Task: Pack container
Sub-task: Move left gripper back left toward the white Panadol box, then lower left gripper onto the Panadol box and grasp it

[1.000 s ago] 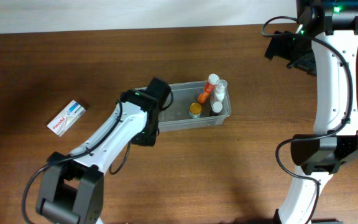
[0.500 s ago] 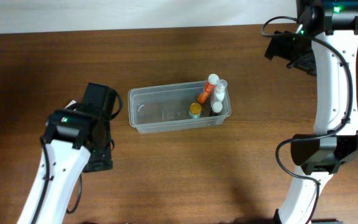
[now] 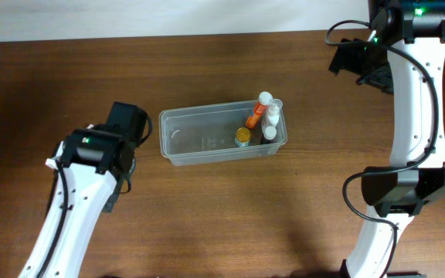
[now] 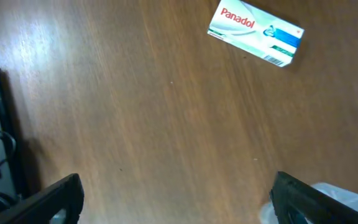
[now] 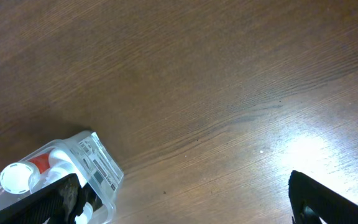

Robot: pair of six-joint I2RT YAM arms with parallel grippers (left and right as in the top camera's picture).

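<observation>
Container (image 3: 195, 137) hasn't budged on the table (image 3: 284, 220); our left gripper (image 4: 176, 202) has swung off to its left, jaws wide and empty, above the Panadol box (image 4: 255, 32). Next item in, we reckon.

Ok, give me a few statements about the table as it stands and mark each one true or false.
1. The container holds several bottles, bunched at the end nearer the right arm. True.
2. The Panadol box lies inside the container. False: it lies flat on the table, outside the container.
3. The left gripper is shut on the box. False: it is open with nothing between its fingers, and the box lies apart from it.
4. The right gripper is open and holds nothing. True.
5. The container is tipped onto its side. False: it stands upright, opening upward.
</observation>
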